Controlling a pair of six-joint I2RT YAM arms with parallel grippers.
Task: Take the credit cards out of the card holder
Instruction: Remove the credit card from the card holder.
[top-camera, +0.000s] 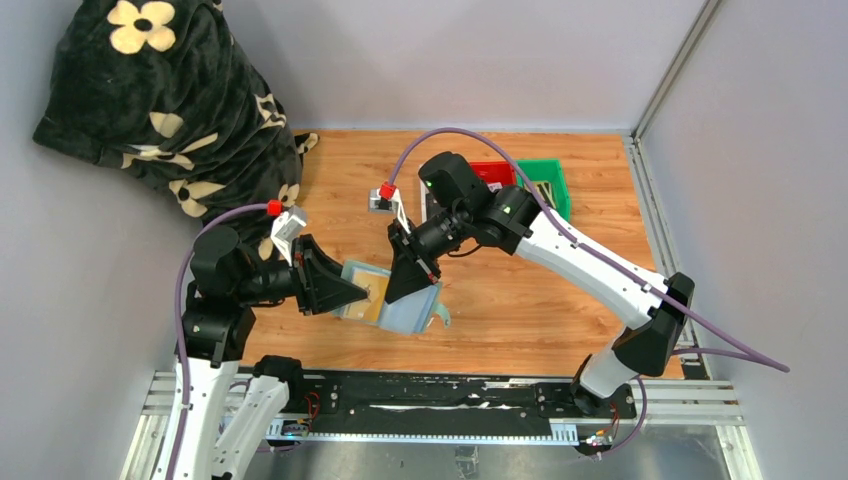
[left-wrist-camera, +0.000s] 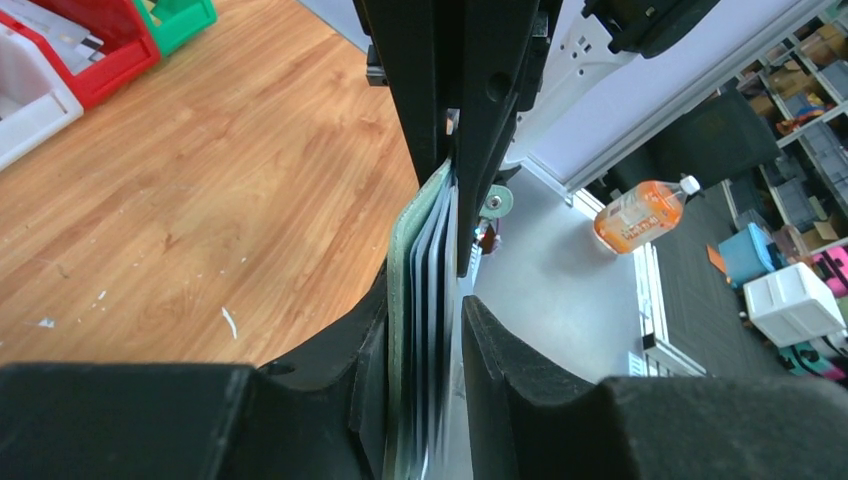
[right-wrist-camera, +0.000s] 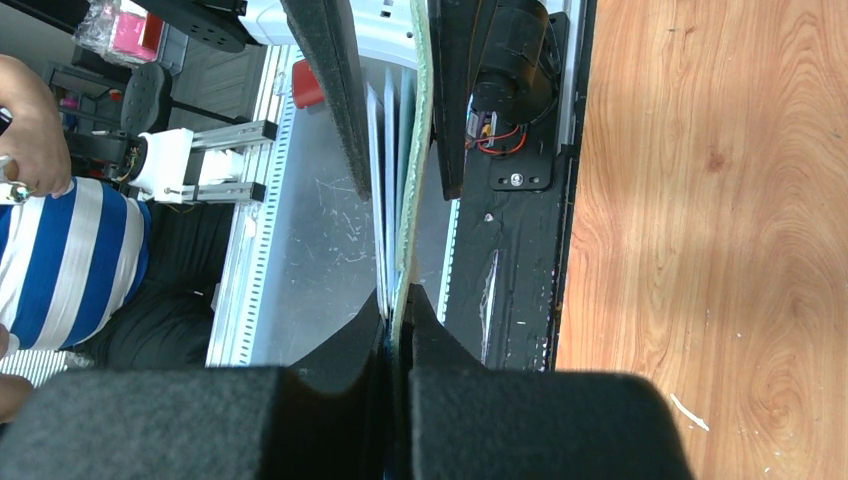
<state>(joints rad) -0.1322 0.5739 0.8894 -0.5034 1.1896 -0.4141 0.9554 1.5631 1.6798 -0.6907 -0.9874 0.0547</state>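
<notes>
One pair of jaws clamps the soft green holder (left-wrist-camera: 403, 270); another stands part open around it. Thin flat cards (left-wrist-camera: 438, 290) stand layered inside it.

One holder (top-camera: 414, 310). One tan card (top-camera: 368, 300) shows at its left end; any others cannot be counted. One gripper clamps it: right gripper (right-wrist-camera: 397, 305). Three bins beyond it: red bin (top-camera: 493, 172), green bin (top-camera: 548, 186), white bin (left-wrist-camera: 25, 95). One flowered blanket (top-camera: 160, 90) far to its left.
</notes>
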